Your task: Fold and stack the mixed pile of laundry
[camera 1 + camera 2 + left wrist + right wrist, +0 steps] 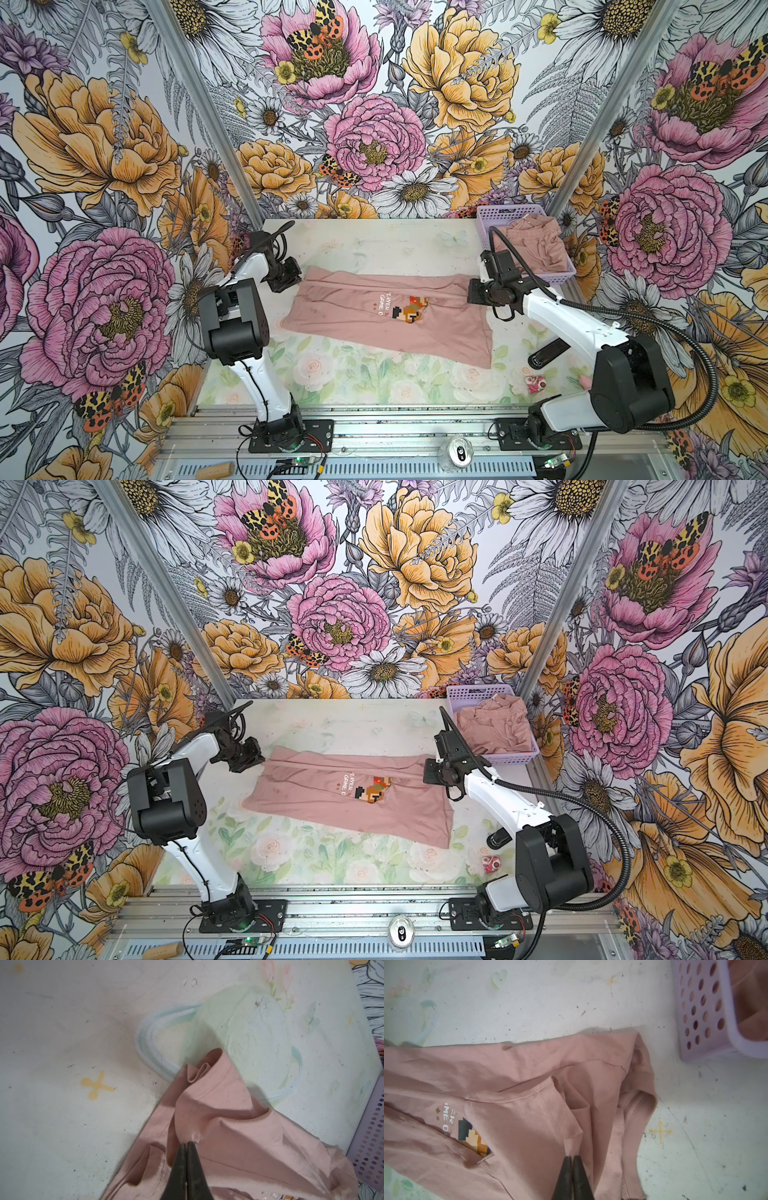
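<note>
Where the left arm reaches in from the left of both top views, the left gripper (pixel 286 275) sits at the left end of the T-shirt (pixel 365 328). The left wrist view shows its black fingers (pixel 179 1167) pressed together with a small tuft of the pink cloth nipped at their tips, so it is clenched on the shirt close to a stitched hem.

The T-shirt lies spread across the middle of the floral table (pixel 374 241), running left to right. A long fold lies along its upper edge, and its lower right corner reaches toward the bottom of the frame. Near the shirt's centre the pixel-art figure (pixel 410 309) and the white text (pixel 384 305) show only in part, since a flap of cloth covers some of the print.

At the shirt's right end the right gripper (pixel 473 293) is likewise closed. In the right wrist view its fingertips (pixel 567 1169) pinch a raised fold of the pink fabric.

Further up and right, at the table's far right corner, the lavender perforated basket (pixel 511 211) holds crumpled dusty-pink garments (pixel 536 247). It stands near the shirt's right end, and bare table shows between them in the right wrist view.

At the lower right of the table lie a dark oblong object (pixel 548 353) and a small red-and-white item (pixel 535 383).
</note>
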Controlling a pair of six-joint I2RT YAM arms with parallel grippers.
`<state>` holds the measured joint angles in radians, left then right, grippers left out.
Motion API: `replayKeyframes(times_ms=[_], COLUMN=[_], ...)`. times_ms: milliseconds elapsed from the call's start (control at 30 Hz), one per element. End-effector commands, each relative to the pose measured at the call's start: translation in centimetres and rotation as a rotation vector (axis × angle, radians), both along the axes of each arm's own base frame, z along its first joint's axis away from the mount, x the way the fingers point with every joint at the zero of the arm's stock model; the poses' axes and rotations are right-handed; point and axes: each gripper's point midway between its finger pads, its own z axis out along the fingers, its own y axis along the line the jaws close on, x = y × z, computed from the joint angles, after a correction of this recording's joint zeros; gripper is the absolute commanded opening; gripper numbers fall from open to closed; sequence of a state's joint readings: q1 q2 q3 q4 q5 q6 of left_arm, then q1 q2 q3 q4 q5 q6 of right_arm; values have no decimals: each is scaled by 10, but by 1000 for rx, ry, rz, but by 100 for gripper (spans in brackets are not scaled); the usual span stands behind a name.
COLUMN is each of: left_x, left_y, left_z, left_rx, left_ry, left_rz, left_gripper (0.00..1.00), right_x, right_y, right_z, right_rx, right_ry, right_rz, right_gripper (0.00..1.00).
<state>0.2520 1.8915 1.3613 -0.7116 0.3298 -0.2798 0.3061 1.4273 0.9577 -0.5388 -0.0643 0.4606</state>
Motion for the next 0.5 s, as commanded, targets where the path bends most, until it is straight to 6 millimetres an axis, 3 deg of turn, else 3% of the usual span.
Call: replayKeyframes(times_ms=[0,300,467], left_x=[-2,-6,-24], left_y=[11,8,7], left_z=[10,2,-26], left_rx=[58,45,44], left_ry=[-32,-12,84], left_rz=[16,6,2], left_gripper=[0,0,0], right_x=[-9,-22,-31], right_y=[-1,-3,-1], right_z=[-2,-11,-34], right_rx=[8,6,-2], right_ry=[4,23,87], right_rz=[-17,-15,-14], right_gripper=[0,0,0])
